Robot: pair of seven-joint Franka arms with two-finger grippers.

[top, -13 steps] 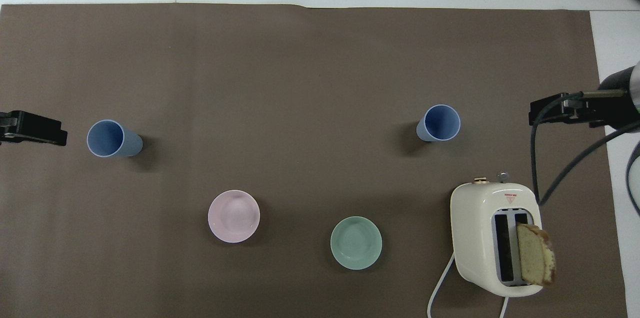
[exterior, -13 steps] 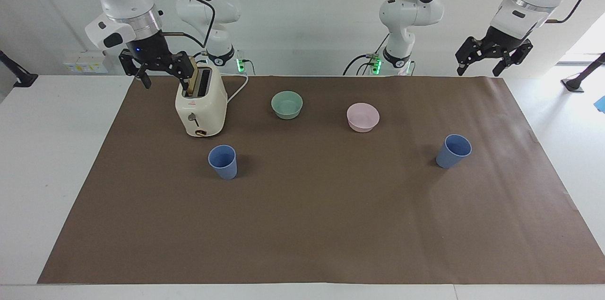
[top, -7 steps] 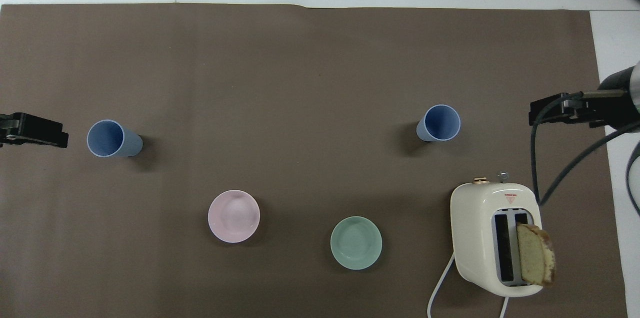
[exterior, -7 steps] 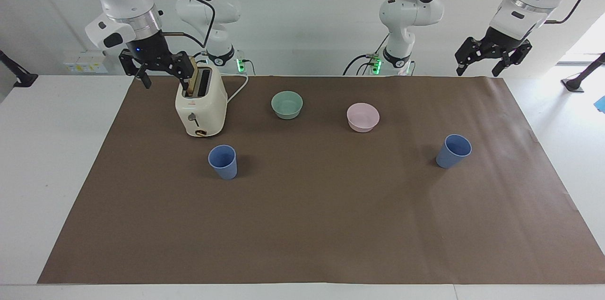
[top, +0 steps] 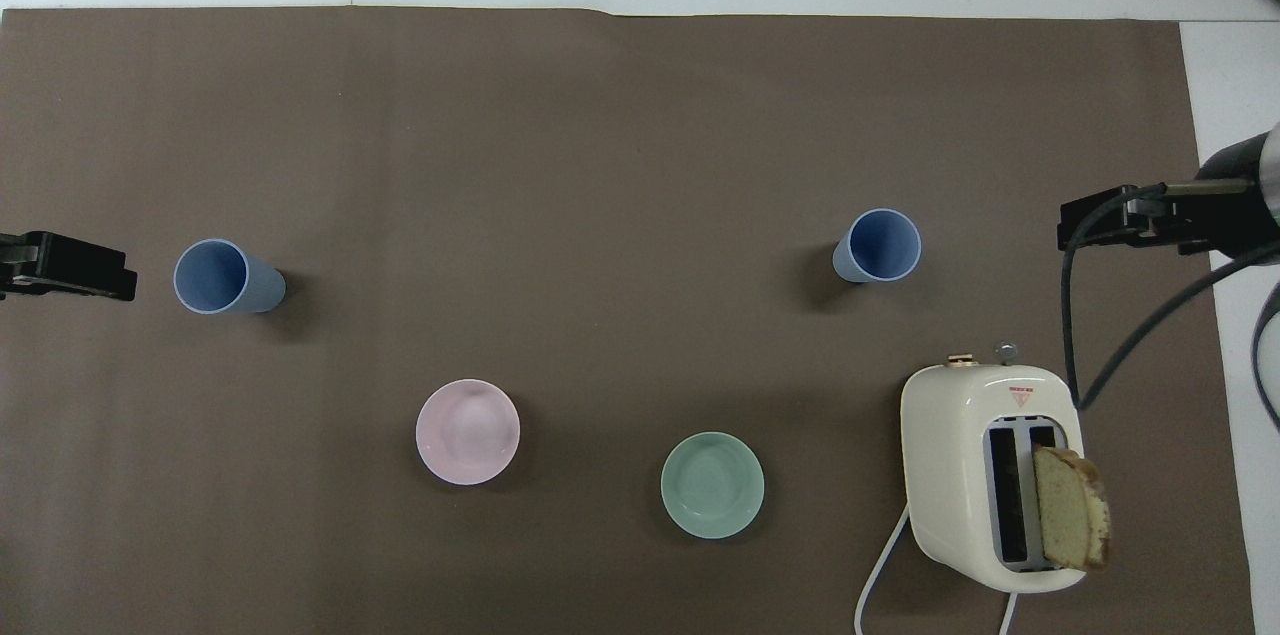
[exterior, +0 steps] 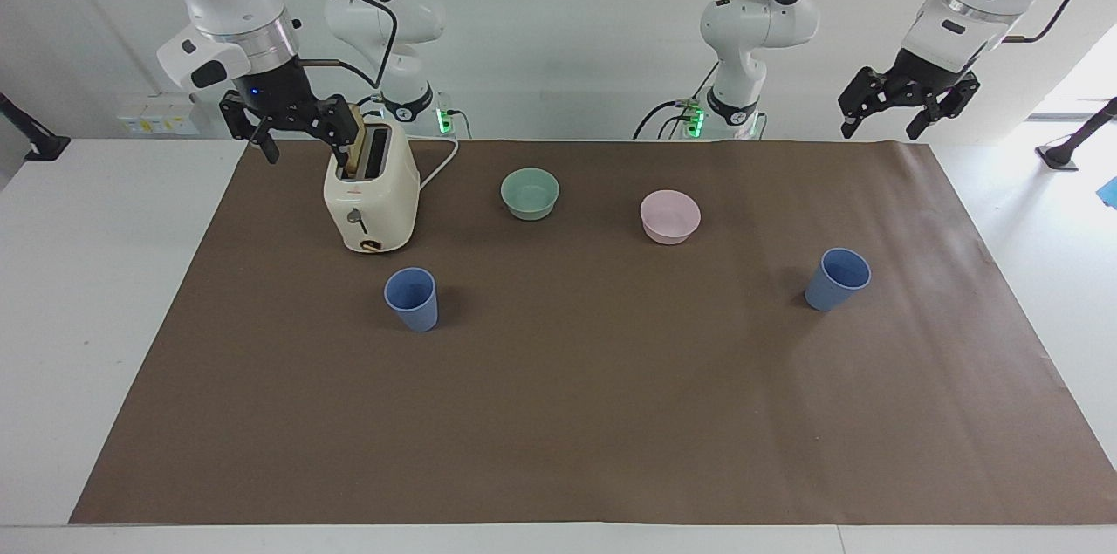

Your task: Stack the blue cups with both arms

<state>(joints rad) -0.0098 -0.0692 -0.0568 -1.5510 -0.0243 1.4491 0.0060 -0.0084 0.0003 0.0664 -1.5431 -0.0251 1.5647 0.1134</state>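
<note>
Two blue cups stand upright and apart on the brown mat. One cup [exterior: 412,298] [top: 878,246] is toward the right arm's end, just farther from the robots than the toaster. The other cup [exterior: 838,278] [top: 225,277] is toward the left arm's end. My right gripper [exterior: 302,144] [top: 1110,220] hangs open and empty in the air beside the toaster's top. My left gripper [exterior: 880,128] [top: 100,267] hangs open and empty above the mat's edge at the left arm's end.
A cream toaster [exterior: 371,196] [top: 965,475] with a slice of toast [top: 1070,510] in one slot stands near the right arm. A green bowl [exterior: 530,193] [top: 712,485] and a pink bowl [exterior: 669,215] [top: 467,431] sit between the cups, nearer to the robots.
My left gripper has shifted slightly, staying level. The right arm and both cups have not moved.
</note>
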